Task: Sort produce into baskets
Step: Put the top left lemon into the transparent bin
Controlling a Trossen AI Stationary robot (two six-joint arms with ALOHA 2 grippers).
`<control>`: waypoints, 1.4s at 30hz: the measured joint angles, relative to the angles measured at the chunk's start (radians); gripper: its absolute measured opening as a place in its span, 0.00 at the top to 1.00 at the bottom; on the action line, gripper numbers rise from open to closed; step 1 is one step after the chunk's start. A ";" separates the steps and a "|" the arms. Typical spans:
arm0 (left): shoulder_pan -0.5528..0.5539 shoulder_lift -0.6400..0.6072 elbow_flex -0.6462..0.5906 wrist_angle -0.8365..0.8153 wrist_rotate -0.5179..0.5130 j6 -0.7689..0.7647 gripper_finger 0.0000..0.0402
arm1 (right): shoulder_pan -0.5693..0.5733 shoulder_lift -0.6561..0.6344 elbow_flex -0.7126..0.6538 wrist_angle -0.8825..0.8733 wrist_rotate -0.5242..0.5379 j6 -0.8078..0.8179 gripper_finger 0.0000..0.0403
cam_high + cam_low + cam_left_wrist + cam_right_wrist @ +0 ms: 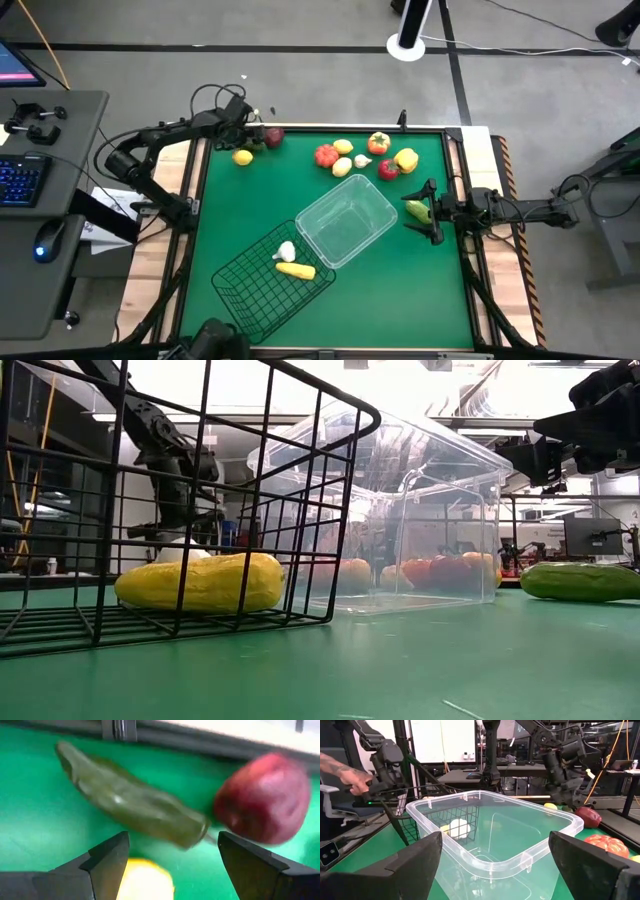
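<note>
My left gripper (247, 143) is open at the far left, above a yellow lemon (145, 881), a dark green pepper (131, 802) and a red apple (264, 798), all lying on the mat. My right gripper (428, 212) is open at the right, held above a green cucumber (580, 581) that lies on the mat. The clear plastic basket (346, 220) stands mid-table. The black wire basket (268, 283) next to it holds a yellow vegetable (295, 270) and a white piece (286, 251).
More produce lies in a loose row along the far side: a red tomato (327, 155), a yellow pepper (405, 159), an orange-red pepper (378, 143) and others. A person's hand (351, 776) shows beyond the table. A bare green mat (400, 290) lies at the near right.
</note>
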 joint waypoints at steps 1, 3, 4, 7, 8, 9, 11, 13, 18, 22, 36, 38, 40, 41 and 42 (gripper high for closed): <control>-0.004 0.000 0.000 -0.033 0.006 0.002 0.28 | 0.000 0.000 0.000 0.000 0.000 0.000 0.11; -0.013 -0.003 0.000 -0.085 0.006 0.013 0.28 | 0.000 0.000 0.000 0.000 0.000 0.000 0.11; -0.019 -0.010 0.000 -0.100 0.003 0.030 0.28 | 0.000 0.000 0.000 0.000 0.000 0.000 0.11; -0.033 -0.038 0.000 -0.123 -0.005 0.082 0.28 | 0.000 0.000 0.000 0.000 0.000 0.000 0.11; -0.036 -0.048 0.000 -0.137 -0.005 0.098 0.28 | 0.000 0.000 0.000 0.000 0.000 0.000 0.11; -0.040 -0.056 0.000 -0.155 0.000 0.114 0.28 | 0.000 0.000 0.000 0.000 0.000 0.000 0.11; -0.050 -0.060 0.000 -0.211 0.021 0.153 0.28 | 0.000 0.000 0.000 0.000 0.000 0.000 0.11; -0.066 -0.055 0.000 -0.267 0.000 0.188 0.28 | 0.000 0.000 0.000 0.000 0.000 0.000 0.11; -0.096 -0.040 -0.001 -0.222 -0.051 0.139 0.28 | 0.000 0.000 0.000 0.000 0.000 0.000 0.11; -0.113 -0.040 0.000 -0.188 -0.051 0.062 0.28 | 0.000 0.000 0.000 0.000 0.000 0.000 0.11; -0.146 -0.039 -0.159 -0.116 -0.046 -0.165 0.28 | 0.000 0.000 0.000 0.000 0.000 0.000 0.11; -0.158 -0.040 -0.167 -0.097 -0.072 -0.182 0.28 | 0.000 0.000 0.000 0.000 0.000 0.000 0.11; -0.167 -0.040 -0.169 -0.089 -0.092 -0.191 0.28 | 0.000 0.000 0.000 0.000 0.000 0.000 0.11; -0.171 -0.040 -0.169 -0.086 -0.101 -0.200 0.28 | 0.000 0.000 0.000 0.000 0.000 0.000 0.11; -0.173 -0.040 -0.170 -0.082 -0.106 -0.202 0.28 | 0.000 0.000 0.000 0.000 0.000 0.000 0.11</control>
